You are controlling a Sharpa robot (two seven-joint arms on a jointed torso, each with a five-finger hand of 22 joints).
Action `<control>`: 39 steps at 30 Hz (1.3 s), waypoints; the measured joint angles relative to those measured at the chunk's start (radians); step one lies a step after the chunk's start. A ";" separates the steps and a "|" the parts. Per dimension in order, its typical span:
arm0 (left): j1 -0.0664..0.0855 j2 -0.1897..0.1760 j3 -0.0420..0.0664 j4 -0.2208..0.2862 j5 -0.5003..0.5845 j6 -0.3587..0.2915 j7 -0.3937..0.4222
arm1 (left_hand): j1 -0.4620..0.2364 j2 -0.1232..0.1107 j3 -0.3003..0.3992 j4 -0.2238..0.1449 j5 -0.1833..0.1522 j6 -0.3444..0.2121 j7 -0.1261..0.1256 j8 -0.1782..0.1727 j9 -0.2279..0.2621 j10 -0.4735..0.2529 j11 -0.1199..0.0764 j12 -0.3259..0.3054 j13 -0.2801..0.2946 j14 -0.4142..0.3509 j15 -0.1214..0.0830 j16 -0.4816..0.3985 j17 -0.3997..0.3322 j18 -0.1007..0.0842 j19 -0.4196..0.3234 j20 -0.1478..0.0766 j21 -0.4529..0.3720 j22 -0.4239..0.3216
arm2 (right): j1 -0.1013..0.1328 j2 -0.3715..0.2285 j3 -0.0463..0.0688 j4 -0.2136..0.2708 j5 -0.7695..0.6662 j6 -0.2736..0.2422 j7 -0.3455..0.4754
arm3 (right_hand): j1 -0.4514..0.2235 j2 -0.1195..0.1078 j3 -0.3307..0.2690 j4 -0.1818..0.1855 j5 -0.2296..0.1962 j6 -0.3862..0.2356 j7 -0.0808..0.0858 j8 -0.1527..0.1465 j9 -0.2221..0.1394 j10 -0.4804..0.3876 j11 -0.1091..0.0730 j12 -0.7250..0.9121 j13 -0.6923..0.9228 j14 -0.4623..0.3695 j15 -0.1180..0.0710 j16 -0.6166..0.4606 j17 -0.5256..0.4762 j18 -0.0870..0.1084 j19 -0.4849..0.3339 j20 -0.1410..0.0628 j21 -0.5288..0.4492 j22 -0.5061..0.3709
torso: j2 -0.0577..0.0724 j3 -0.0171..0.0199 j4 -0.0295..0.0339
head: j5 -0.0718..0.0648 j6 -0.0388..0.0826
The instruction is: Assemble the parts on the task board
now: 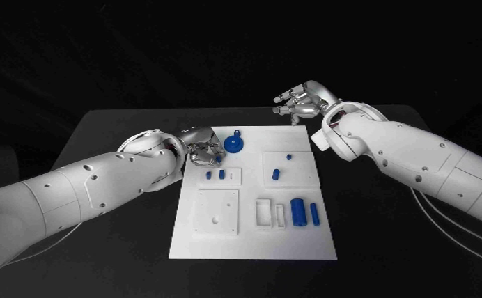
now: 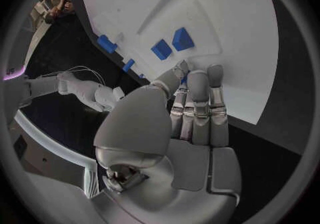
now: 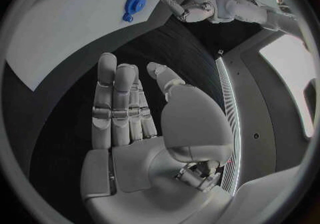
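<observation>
The white task board (image 1: 251,242) lies mid-table. On it are a round blue part with a lug (image 1: 234,146), two small blue parts (image 1: 215,173) in a left block, two more (image 1: 275,172) in a right block, and two blue cylinders (image 1: 304,211) near the front right. My left hand (image 1: 204,146) hovers at the board's far left edge beside the round part, fingers bent and holding a small blue part. My right hand (image 1: 301,103) is above the table just past the board's far right corner, flat with fingers extended and nothing in it (image 3: 127,106).
A square white block (image 1: 217,209) and a slotted white block (image 1: 269,213) sit on the board's near half. Black table (image 1: 111,145) surrounds the board on all sides. The right wrist view shows the round blue part (image 3: 135,4) and my left hand (image 3: 190,2) beyond it.
</observation>
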 measured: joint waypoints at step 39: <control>-0.001 -0.105 0.066 0.089 0.200 -0.047 0.067 | 0.047 -0.018 -0.216 0.091 0.056 -0.015 0.000 0.000 -0.001 -0.057 0.010 0.000 0.000 -0.001 0.021 0.000 -0.007 0.021 0.052 0.023 -0.116 0.000 | 0.000 -0.004 0.000 -0.003 0.000 0.000 0.001 | 0.000 0.000 0.000 0.000 0.000 -0.002 0.002 0.000 0.000 0.000 0.000 -0.010 -0.009 0.000 0.000 0.000 0.000 0.000 0.000 0.000 0.000 -0.001 | -0.002 -0.0011 0.0012 | 0.005 0.004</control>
